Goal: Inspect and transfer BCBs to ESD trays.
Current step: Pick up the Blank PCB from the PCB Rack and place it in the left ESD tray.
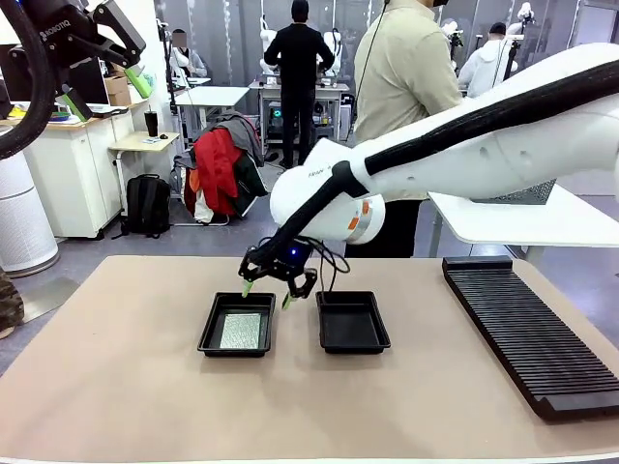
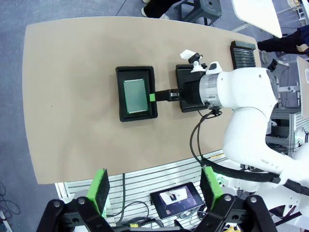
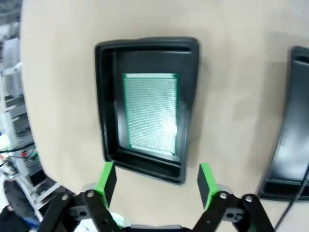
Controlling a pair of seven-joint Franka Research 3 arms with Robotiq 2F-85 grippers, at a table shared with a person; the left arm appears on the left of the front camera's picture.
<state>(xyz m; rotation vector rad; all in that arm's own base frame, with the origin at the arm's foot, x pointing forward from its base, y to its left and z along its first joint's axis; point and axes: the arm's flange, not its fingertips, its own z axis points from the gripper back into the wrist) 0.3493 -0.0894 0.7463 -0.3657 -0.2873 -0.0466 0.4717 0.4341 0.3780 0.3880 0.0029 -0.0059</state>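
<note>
From the front, the right arm reaches in across the middle of the table (image 1: 116, 387), and the right gripper (image 1: 267, 293) hangs just above the far rim of an ESD tray (image 1: 209, 333), its green-tipped fingers spread apart with nothing between them. A pale green BCB (image 1: 240, 331) lies flat on that tray's floor. Just beside it, apart from it, a second ESD tray (image 1: 353, 324) shows its bare black floor. A long black ribbed rack (image 1: 532, 333) lies along the table's right side, and a person (image 1: 401, 77) stands at the far edge. The left gripper (image 1: 106, 92) is raised high at the upper left, jaws wide and holding nothing. In the left wrist view, the left gripper (image 2: 154, 188) looks down from well above the table, its two green pads far apart and gripping nothing; a tablet (image 2: 176, 198) sits below it beyond the table's edge. The BCB (image 2: 135, 95) rests inside the ESD tray (image 2: 119, 96), and the right gripper (image 2: 152, 97) shows edge-on with a green tip over that tray's rim, the white right arm (image 2: 241, 96) covering part of the second ESD tray (image 2: 183, 70). In the right wrist view, the right gripper (image 3: 157, 186) stands open directly over the near rim of the ESD tray (image 3: 101, 96), and the BCB (image 3: 150, 111) lies flat in its middle, untouched. The second ESD tray (image 3: 289, 135) shows at the picture's right edge.
</note>
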